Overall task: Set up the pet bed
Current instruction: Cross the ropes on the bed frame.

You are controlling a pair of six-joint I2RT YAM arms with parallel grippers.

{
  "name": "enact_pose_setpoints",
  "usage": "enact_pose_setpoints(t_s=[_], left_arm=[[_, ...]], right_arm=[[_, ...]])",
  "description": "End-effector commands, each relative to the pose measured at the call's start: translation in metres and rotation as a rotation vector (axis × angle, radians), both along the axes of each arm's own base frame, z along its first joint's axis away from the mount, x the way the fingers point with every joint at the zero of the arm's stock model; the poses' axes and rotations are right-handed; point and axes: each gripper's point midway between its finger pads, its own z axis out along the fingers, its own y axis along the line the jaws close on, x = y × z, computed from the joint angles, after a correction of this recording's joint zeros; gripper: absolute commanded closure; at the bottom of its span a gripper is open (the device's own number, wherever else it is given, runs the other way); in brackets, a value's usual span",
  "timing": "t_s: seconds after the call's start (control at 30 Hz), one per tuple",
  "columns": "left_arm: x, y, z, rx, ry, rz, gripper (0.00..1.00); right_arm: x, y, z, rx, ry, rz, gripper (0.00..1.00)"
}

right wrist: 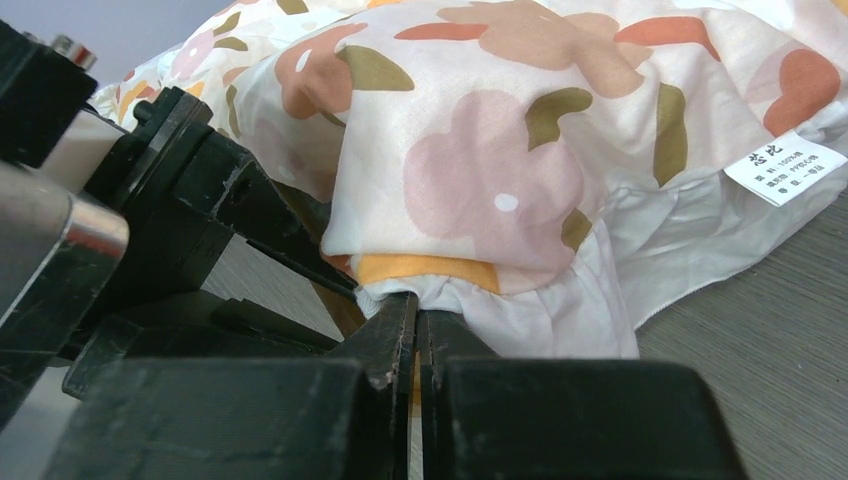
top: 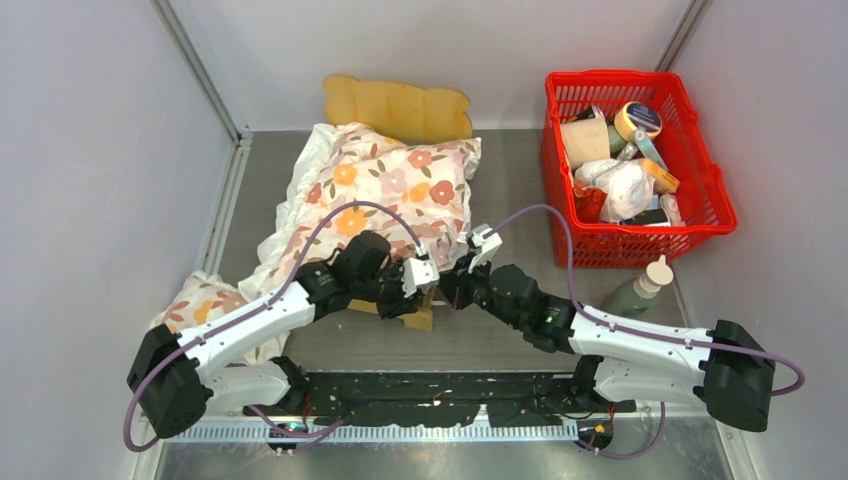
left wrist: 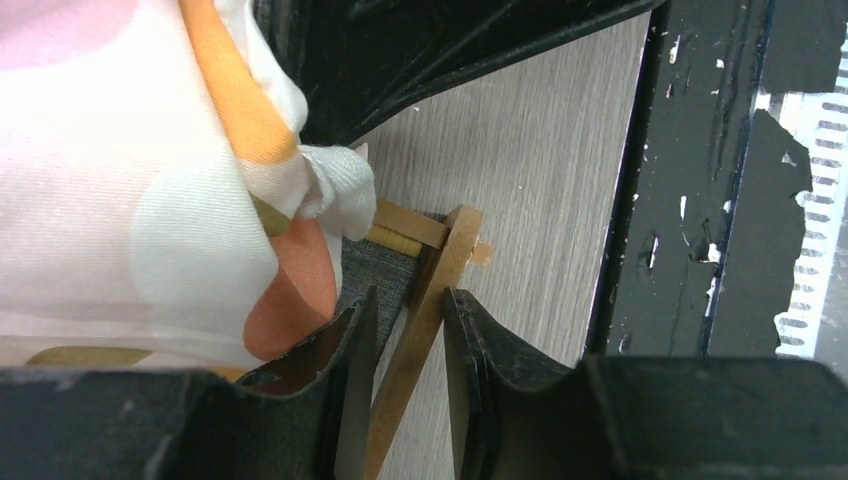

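The pet bed stands mid-table, its scalloped headboard [top: 400, 108] at the back. A white floral cushion [top: 385, 185] covers nearly all of it. Only the near foot rail [top: 425, 320] shows in front. My left gripper [top: 408, 298] is part open around that light-wood rail [left wrist: 440, 270], one finger on each side of it [left wrist: 408, 297]; a strip of dark grey fabric [left wrist: 375, 270] shows beside it. My right gripper [top: 448, 285] is shut [right wrist: 417, 305] on the near corner of the cushion [right wrist: 500, 150], and its orange trim shows just above the fingers.
A red plastic basket [top: 715, 195] full of items stands at the back right. A grey bottle [top: 640, 285] with a white cap stands just in front of it. A second floral cushion [top: 200, 300] lies at the left by the left arm. Grey walls close in both sides.
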Motion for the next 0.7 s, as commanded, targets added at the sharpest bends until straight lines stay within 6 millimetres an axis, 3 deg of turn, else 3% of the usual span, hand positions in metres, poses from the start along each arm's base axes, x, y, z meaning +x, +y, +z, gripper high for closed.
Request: enact_pose_setpoints(t_s=[0.0, 0.23, 0.47, 0.67], left_arm=[[0.031, -0.004, 0.013, 0.008, -0.127, 0.060, 0.67], [0.043, -0.006, 0.006, 0.035, -0.164, 0.062, 0.67], [0.043, -0.011, 0.033, -0.057, -0.229, 0.055, 0.68], [0.047, -0.003, 0.024, -0.019, -0.239, 0.077, 0.69]], right_arm=[[0.004, 0.005, 0.037, 0.101, -0.051, -0.004, 0.95], [0.003, 0.004, 0.038, 0.105, -0.053, 0.000, 0.95], [0.002, 0.004, 0.035, 0.108, -0.049, 0.002, 0.95], [0.002, -0.001, 0.027, 0.110, -0.036, -0.018, 0.95]])
